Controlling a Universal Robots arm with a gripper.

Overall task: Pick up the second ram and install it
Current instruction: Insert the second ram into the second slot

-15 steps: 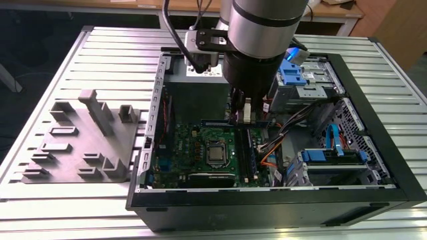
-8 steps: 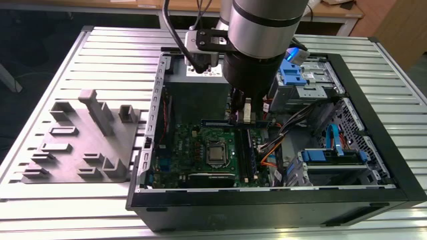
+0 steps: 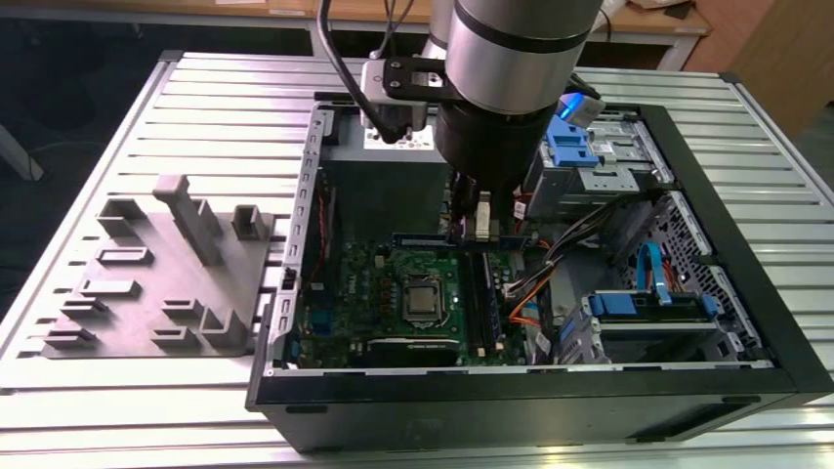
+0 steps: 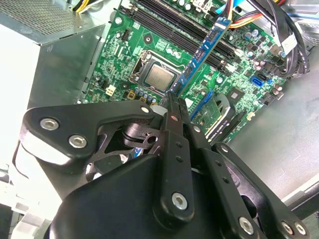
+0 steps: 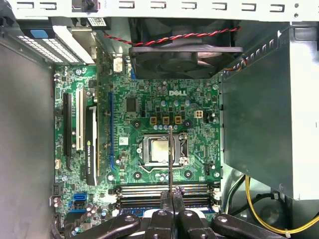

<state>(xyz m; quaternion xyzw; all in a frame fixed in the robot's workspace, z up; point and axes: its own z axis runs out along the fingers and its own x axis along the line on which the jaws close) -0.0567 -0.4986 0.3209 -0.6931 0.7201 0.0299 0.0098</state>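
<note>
Green mobo [image 3: 378, 293] lies flat inside the open PC case [image 3: 521, 415] on a slatted metal table [image 3: 195, 117]. In the exterior view the gripper [image 3: 478, 223] hangs over the board at approx. 1 o'clock from the CPU socket [image 3: 424, 298]. The long DIMM slots [image 3: 485, 308] run at 3 o'clock from that socket. Gripper fingers are narrow, clamped on the second ram [image 4: 199, 55]. The stick is pinched off-centre at the fingertips; it projects out to both sides of them, over the board near the socket. In the first wrist view it shows edge-on as a thin line. Contact w/ the slots: cannot tell.
</note>
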